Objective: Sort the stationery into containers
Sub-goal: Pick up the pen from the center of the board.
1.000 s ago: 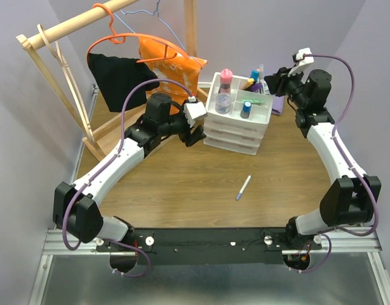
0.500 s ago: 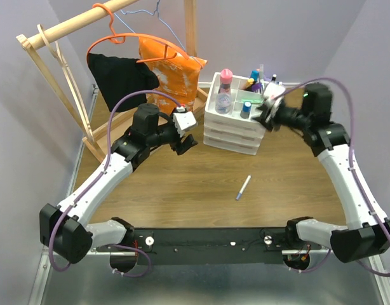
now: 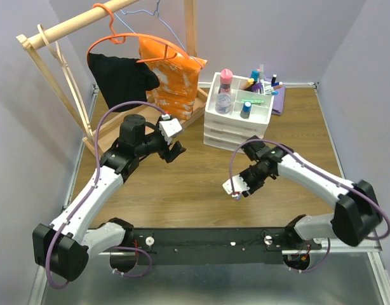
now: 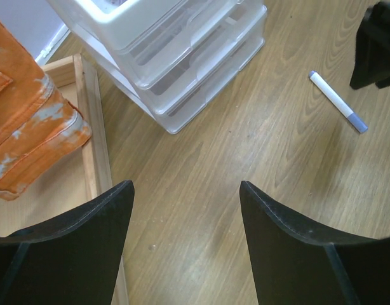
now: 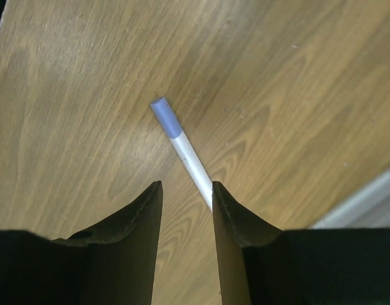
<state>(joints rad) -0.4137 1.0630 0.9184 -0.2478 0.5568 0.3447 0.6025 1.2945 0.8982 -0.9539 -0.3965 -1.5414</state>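
Note:
A thin white pen with a blue cap (image 5: pixel 182 143) lies on the wooden table, also seen in the left wrist view (image 4: pixel 338 109). My right gripper (image 5: pixel 187 184) hangs low over it, open with a narrow gap; the pen's white end runs under the right finger. In the top view the right gripper (image 3: pixel 237 189) covers the pen. The white three-drawer organiser (image 3: pixel 236 133) carries a divided tray (image 3: pixel 211 107) holding a pink-capped bottle (image 3: pixel 225 77), a blue-capped bottle (image 3: pixel 246 109) and a green pen (image 3: pixel 258 100). My left gripper (image 3: pixel 176 151) is open and empty left of the organiser (image 4: pixel 182 57).
A wooden clothes rack (image 3: pixel 61 28) stands at the back left with an orange bag (image 3: pixel 166 63) and a black cloth (image 3: pixel 122 76) on hangers. Its base frame (image 4: pixel 93 127) lies beside the left gripper. A purple cloth (image 3: pixel 279 101) and more stationery (image 3: pixel 262 79) sit behind the organiser.
The right arm swung from the organiser's tray down to the pen on the table. The left arm drew back leftwards, away from the organiser.

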